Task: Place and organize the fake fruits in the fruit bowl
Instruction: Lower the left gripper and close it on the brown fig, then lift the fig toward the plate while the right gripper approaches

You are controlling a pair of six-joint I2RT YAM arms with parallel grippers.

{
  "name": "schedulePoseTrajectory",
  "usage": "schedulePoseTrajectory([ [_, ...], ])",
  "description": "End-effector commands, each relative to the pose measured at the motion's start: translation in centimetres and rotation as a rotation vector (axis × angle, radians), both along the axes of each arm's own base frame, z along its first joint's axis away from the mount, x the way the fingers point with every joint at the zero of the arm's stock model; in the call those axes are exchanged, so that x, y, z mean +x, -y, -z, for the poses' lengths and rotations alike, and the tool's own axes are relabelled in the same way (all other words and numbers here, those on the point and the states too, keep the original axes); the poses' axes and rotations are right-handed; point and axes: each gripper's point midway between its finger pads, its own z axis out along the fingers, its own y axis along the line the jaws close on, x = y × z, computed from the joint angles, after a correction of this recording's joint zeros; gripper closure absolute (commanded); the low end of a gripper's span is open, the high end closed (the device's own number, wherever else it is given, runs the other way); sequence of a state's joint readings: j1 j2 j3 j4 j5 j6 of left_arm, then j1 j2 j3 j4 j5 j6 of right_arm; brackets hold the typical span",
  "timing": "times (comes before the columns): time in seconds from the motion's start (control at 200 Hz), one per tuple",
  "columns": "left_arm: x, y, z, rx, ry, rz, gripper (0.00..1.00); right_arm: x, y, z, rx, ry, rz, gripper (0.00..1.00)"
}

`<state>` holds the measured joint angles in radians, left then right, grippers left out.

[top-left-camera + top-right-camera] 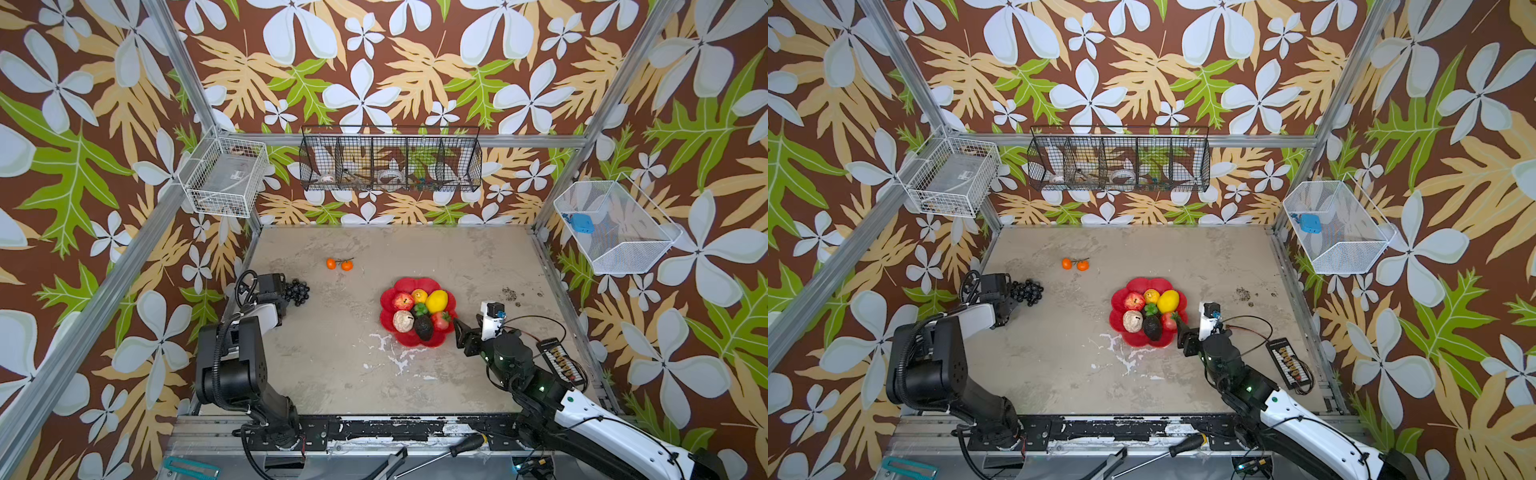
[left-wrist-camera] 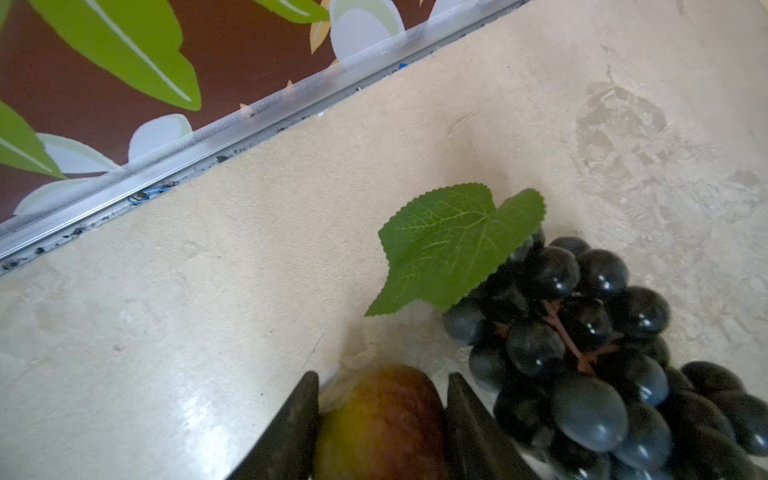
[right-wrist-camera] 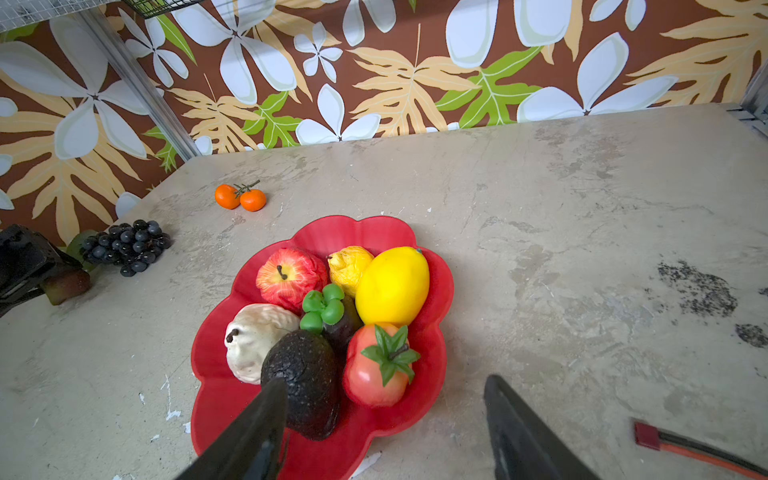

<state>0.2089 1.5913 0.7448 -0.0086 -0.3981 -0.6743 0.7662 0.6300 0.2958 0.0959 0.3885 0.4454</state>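
grapes (image 1: pixel 297 292) left of bowl (image 1: pixel 409 285)

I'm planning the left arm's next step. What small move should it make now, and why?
Probably close the left gripper firmly on the pear before any lift. Its fingers flank the pear, which lies on the table beside the grape bunch, but a firm grip cannot be confirmed. The pear is outside the fruit bowl.

Fruit-laden red fruit bowl (image 1: pixel 417 284); oranges (image 1: pixel 338 264) and grape bunch (image 1: pixel 297 292) apart, leftward.
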Motion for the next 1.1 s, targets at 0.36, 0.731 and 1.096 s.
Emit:
schedulePoseTrajectory([
  [0.36,0.3,1.9,-2.1,-0.005,0.085,0.052,0.56,0.1,-0.1,-0.2,0.012,-0.001,0.006,0.26],
  [0.731,1.2,9.9,-7.1,-0.016,0.201,0.280,0.55,0.1,-0.1,-0.1,0.014,-0.003,0.002,0.26],
  [1.096,1.3,27.0,-12.6,0.006,0.312,0.850,0.56,0.4,-1.8,0.0,0.023,-0.070,-0.045,0.26],
])
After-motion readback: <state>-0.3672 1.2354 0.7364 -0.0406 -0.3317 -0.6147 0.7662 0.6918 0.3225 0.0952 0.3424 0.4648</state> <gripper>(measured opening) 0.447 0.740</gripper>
